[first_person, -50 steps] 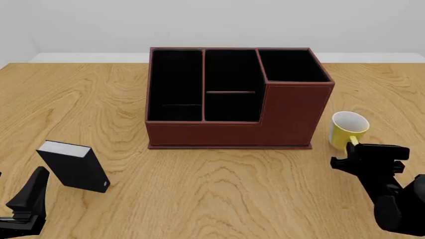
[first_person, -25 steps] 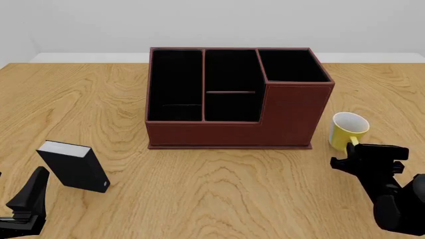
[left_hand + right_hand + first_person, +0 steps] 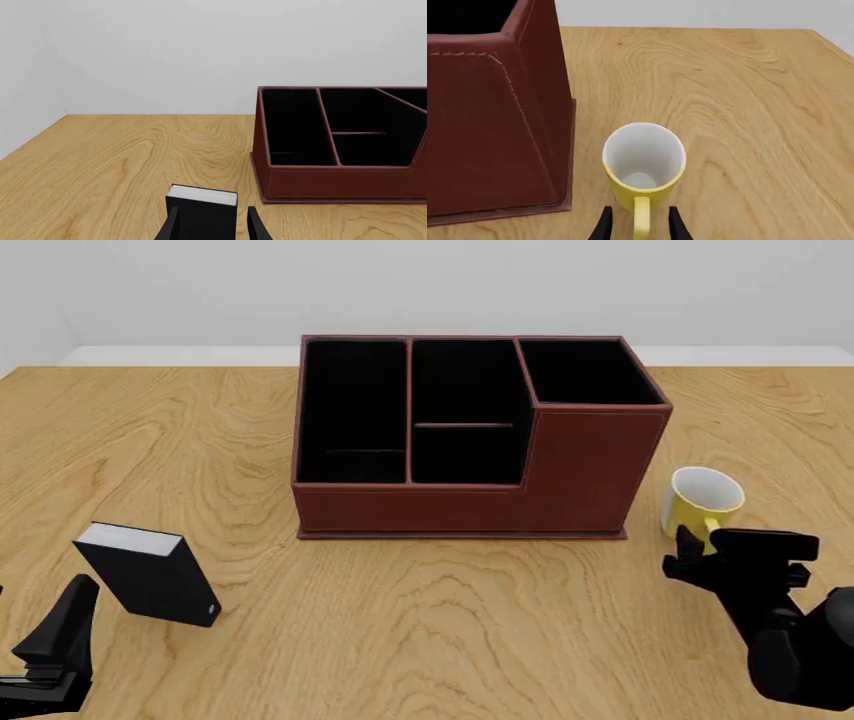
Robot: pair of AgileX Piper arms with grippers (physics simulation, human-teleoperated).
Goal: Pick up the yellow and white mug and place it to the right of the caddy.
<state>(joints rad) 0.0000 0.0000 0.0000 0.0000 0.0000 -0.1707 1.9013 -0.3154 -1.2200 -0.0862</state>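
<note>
table (image 3: 400,620): grained wood, matt | caddy (image 3: 587,465): stitched leather-look | mug (image 3: 644,172): smooth ceramic

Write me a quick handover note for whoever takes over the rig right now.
Right tool: open, fingers on either side of the mug's handle, not gripping.
Left tool: open, idle by the black box.
Mug: upright on the table, right of the caddy, a gap between them.
Done: mug placed.
Left: back the right arm away without knocking the mug.

The caddy (image 3: 474,435) walls off the mug's (image 3: 699,502) left side, with a narrow strip of table (image 3: 441,620) between them. Right of and beyond the mug, the tabletop lies open. A small black box (image 3: 147,573) stands near the left edge.
</note>
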